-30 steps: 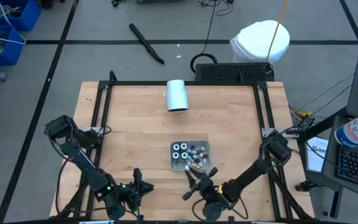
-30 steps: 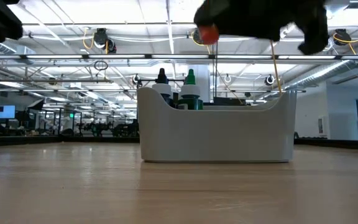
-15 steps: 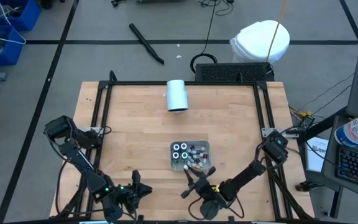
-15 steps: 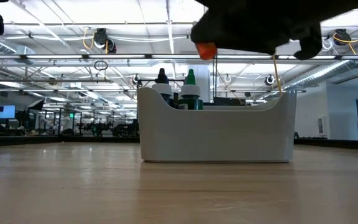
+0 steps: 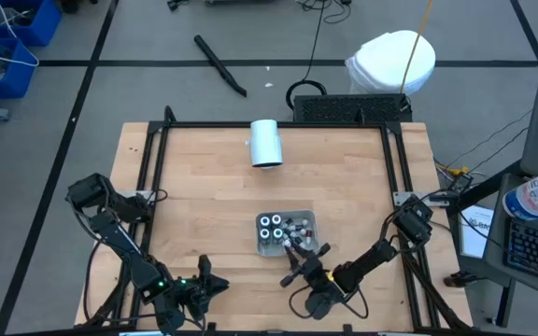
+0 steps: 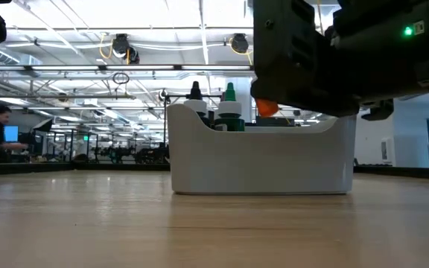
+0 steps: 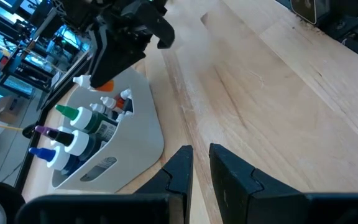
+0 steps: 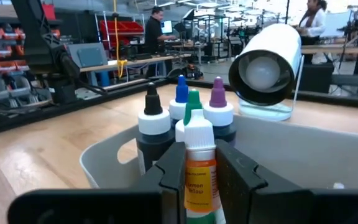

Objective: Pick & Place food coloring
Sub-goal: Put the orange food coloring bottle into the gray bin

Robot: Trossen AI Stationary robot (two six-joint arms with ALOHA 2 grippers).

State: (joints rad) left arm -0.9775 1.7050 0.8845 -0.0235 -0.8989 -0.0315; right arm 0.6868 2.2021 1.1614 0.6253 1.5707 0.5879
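**Orange bottle held at the tray's near edge**

Nearest the front edge of the worktop (image 5: 204, 187), the left tool (image 5: 205, 280) hangs low at the front left with its two fingers drawn narrow, a slim gap between them and nothing inside. It is well apart from the tray.

Just beyond, the right tool (image 5: 299, 254) is at the near right corner of the grey tray (image 5: 308, 220), its fingers clamped on a small bottle with an orange label and white cap (image 8: 199, 163). In the low view the bottle's orange body (image 6: 267, 108) shows level with the tray's rim, under the dark tool.

Inside the tray stand the other food coloring bottles (image 8: 182, 109): black, blue, green and purple tips on white collars, grouped toward the left end, with a few smaller ones beside them.

Farther back, a white cylinder (image 5: 266, 143) lies on its side near the worktop's far edge.

Beyond the worktop, people stand at benches in the room (image 8: 156, 25)
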